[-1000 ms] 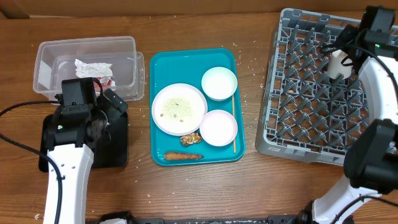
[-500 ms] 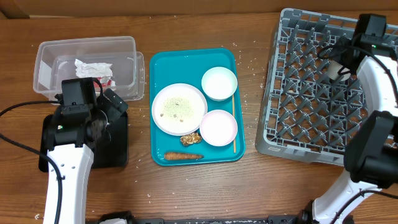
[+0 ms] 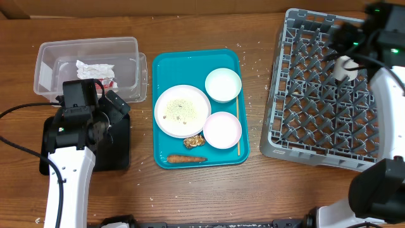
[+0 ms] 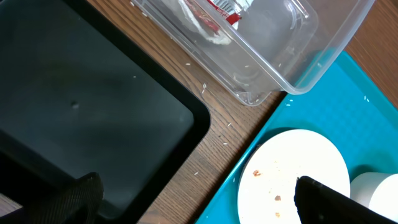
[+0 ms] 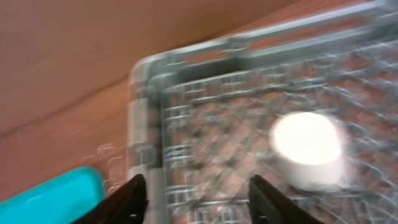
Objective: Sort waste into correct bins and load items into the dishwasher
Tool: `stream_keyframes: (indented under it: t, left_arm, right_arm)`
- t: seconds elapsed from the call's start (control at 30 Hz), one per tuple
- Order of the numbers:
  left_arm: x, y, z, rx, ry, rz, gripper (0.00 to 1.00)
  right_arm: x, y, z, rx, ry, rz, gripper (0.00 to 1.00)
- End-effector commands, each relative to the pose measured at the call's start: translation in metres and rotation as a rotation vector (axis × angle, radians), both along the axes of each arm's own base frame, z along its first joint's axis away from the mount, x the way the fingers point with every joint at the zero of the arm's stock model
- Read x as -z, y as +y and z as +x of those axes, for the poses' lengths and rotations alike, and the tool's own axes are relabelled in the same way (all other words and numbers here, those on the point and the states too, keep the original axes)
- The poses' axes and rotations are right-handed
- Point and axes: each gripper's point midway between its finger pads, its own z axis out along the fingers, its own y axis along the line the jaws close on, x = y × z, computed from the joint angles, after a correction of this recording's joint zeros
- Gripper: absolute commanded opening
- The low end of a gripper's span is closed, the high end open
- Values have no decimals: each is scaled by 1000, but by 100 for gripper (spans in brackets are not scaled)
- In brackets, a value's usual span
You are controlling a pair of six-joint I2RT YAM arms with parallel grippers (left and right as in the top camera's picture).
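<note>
Overhead, my right arm point(image 3: 386, 82) stretches over the rack point(image 3: 316, 101) at 2 o'clock; right gripper point(image 5: 197, 183) parted, empty (blurred view), cup point(image 3: 343, 66) resting in the rack. My left gripper point(image 4: 196, 186) gapes wide over the black tray's point(image 4: 74, 106) edge.

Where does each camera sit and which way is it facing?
Overhead: above the table, looking straight down on teal tray and dish rack; left arm, right arm show.
Left wrist: on the left arm, facing down at black tray and plate; its fingers show.
Right wrist: blurred, facing the rack's corner and cup; its fingers show.
Shared: overhead and right wrist both see the cup.
</note>
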Motion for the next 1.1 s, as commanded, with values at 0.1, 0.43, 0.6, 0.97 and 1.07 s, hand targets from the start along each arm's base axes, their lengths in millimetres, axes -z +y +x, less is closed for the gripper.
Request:
stream_keyframes:
  t: [0.1,0.43,0.6,0.97,1.07]
  left_arm:
    - [-5,1,2,-8,-16,-3,100]
    - [-5,1,2,-8,-16,-3,100]
    - [-5,1,2,-8,-16,-3,100]
    - [-5,1,2,-8,-16,-2,100]
    - [-5,1,2,-8,-16,-3,100]
  right_arm:
    - [42,78,11,-197,86,16,67]
    - [124,109,17,-189,263,-15,70]
    - [145,121,13,-217,310,-21,68]
    - [166,123,0,-275,390,-57,26]
    - [169,124,-6,-340,408,-97,24]
